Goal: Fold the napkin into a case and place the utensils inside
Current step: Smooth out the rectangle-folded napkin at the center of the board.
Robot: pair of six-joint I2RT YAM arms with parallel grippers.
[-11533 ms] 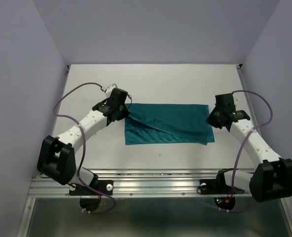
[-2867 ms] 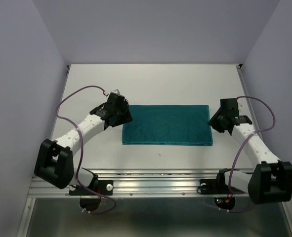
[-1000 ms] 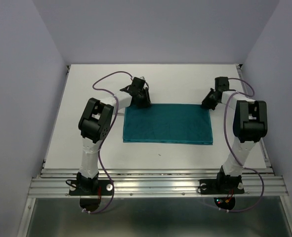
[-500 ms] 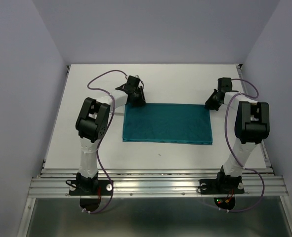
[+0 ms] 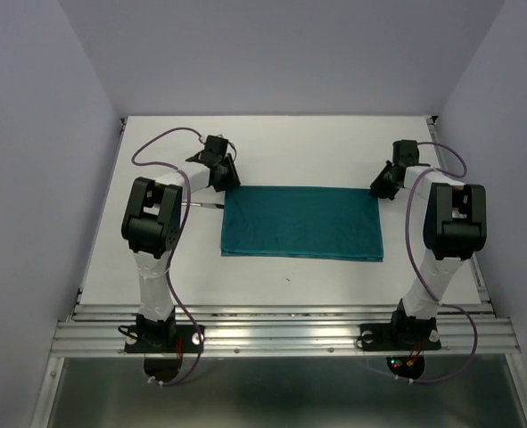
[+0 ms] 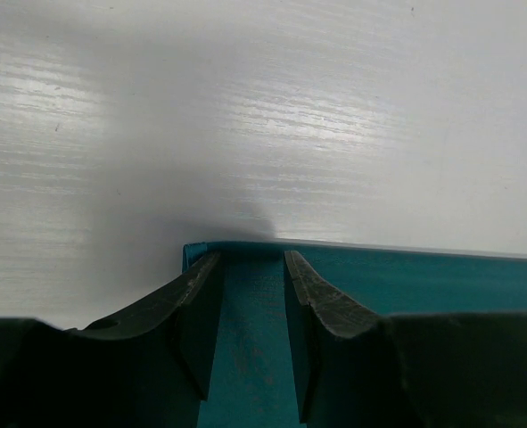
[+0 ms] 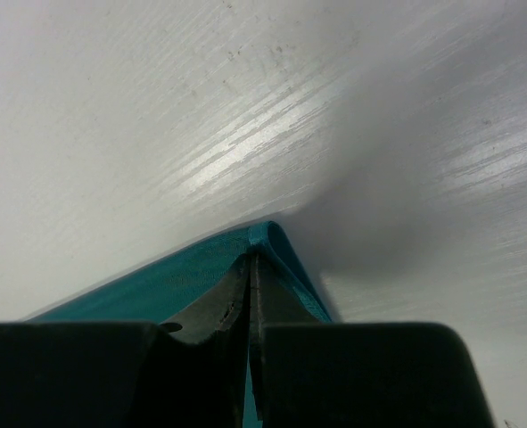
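The teal napkin (image 5: 300, 223) lies folded as a flat rectangle in the middle of the white table. My left gripper (image 5: 222, 178) hangs over its far left corner. In the left wrist view that gripper (image 6: 250, 259) is open, its fingers apart over the napkin (image 6: 424, 285), with flat cloth showing between them. My right gripper (image 5: 383, 185) is at the far right corner. In the right wrist view it (image 7: 251, 259) is shut, and the napkin (image 7: 156, 285) corner curls up around its tips. A utensil lies on the table just left of the napkin.
The white table (image 5: 290, 143) is bounded by lilac walls at the back and both sides. An aluminium rail (image 5: 281, 330) with the arm bases runs along the near edge. Both arms reach far across the table, with purple cables looping beside them.
My left gripper has slid left along the napkin's far edge to its left corner. The right gripper has stayed at the far right corner.
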